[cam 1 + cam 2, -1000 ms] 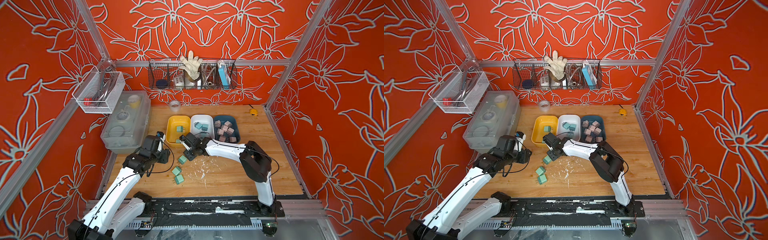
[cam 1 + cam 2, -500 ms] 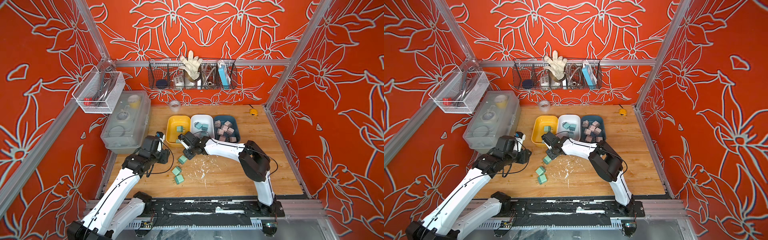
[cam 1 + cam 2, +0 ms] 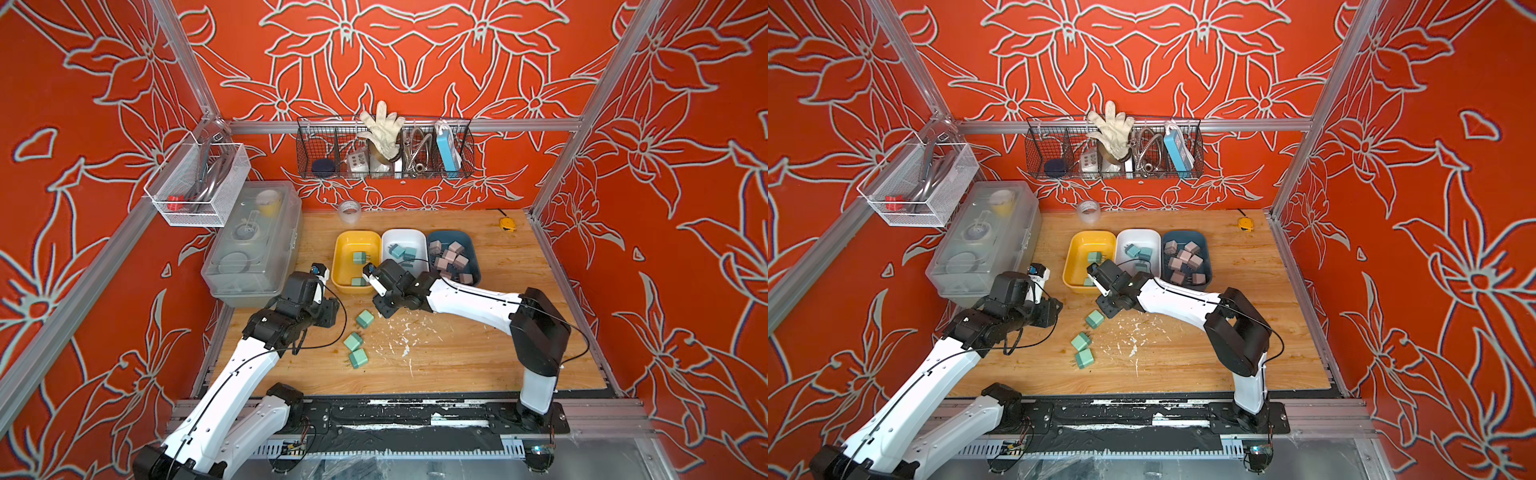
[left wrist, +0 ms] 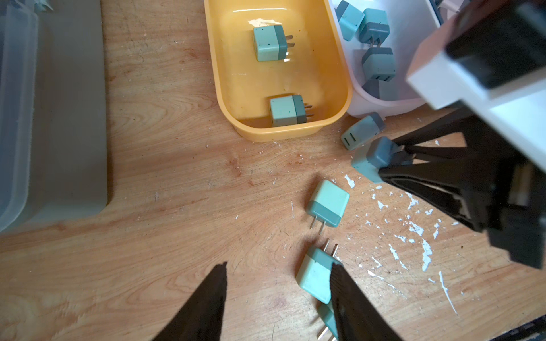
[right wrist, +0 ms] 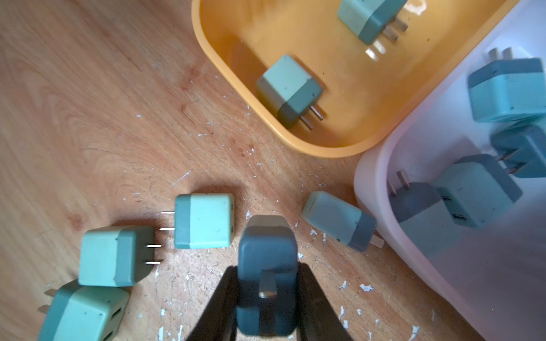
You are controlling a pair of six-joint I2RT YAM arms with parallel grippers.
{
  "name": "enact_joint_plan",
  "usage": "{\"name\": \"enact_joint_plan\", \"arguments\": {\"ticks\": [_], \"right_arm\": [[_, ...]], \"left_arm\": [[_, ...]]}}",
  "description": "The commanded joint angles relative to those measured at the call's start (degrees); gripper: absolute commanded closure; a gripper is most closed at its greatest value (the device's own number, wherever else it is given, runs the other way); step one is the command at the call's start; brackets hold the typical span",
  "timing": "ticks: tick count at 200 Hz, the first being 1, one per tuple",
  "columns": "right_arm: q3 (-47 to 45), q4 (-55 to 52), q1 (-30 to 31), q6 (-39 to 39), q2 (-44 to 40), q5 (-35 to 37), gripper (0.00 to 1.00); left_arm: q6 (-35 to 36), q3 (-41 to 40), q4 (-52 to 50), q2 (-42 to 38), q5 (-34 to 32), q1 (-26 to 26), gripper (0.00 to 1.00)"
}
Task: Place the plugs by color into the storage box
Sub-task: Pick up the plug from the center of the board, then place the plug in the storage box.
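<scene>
Read the table [image 3: 478, 365] from above as a dial with 12 at the back wall. The right arm [image 3: 473, 299] rises from the front rail at 5, folds at a black elbow and stretches its white forearm toward 10, ending just in front of the trays. There the right gripper [image 5: 267, 274] points down. Its jaws are closed onto a teal plug [image 5: 267, 251], pinched on 2 opposite sides with the prong end toward the wrist. Whether the plug is clear of the wood I cannot tell.

The left arm [image 3: 249, 365] comes up from 7 and leans toward 1. The left gripper [image 4: 277, 265] hangs over the 9 side, jaws partly apart with nothing between them.

At 12 the yellow tray [image 3: 357, 239], white tray [image 3: 404, 235] and dark blue tray [image 3: 451, 237] stand side by side.
- The yellow tray holds 2 mint plugs [image 4: 270, 42].
- The white tray holds at least 4 teal plugs [image 5: 508, 91].
- The blue tray holds a heap of mauve plugs [image 3: 451, 259].

3 loose mint plugs [image 3: 353, 341] lie at 8, and 1 stray teal plug [image 5: 336, 218] lies just beside the white tray's front corner. White flecks [image 3: 399, 332] mark the planks at 6.

A translucent box [image 3: 253, 241] sits at 10, a roll of tape [image 3: 349, 212] at 11 and a yellow tape measure [image 3: 507, 224] at 1. A wire basket [image 3: 384, 149] hangs on the back wall and a white mesh basket [image 3: 199, 183] on the wall at 10. The walls [image 3: 415, 54] are orange-red with white flowers.
</scene>
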Motion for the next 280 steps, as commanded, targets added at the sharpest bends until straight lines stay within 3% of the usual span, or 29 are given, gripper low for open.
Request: {"name": "enact_joint_plan", "arguments": {"ticks": [1,40,123,197,280], "right_arm": [[-1.18,0.92,-0.39,-0.68,-4.06,0.87,0.81],[-1.26,0.6,-1.61,-2.28,-6.94,2.94,0.8],[5.2,-5.85,-8.62,-5.5,-3.56,3.45,0.8],[11.15,-8.16,-16.61,-5.2,2.74,-3.41,0.79],[20.95,-14.08,-18.85,-9.25,12.78,-10.31,0.79]], "left_arm": [[0.44,-0.43,0.5,-0.59,-0.06,0.32,0.43],[0.35,-0.34,0.29,-0.21,-0.11,0.57,0.43],[0.35,-0.38,0.46,-0.83,0.3,0.58,0.43],[0.44,-0.51,0.64,-0.83,0.34,0.58,0.43],[0.53,-0.43,0.86,0.29,0.99,0.85,0.43]]}}
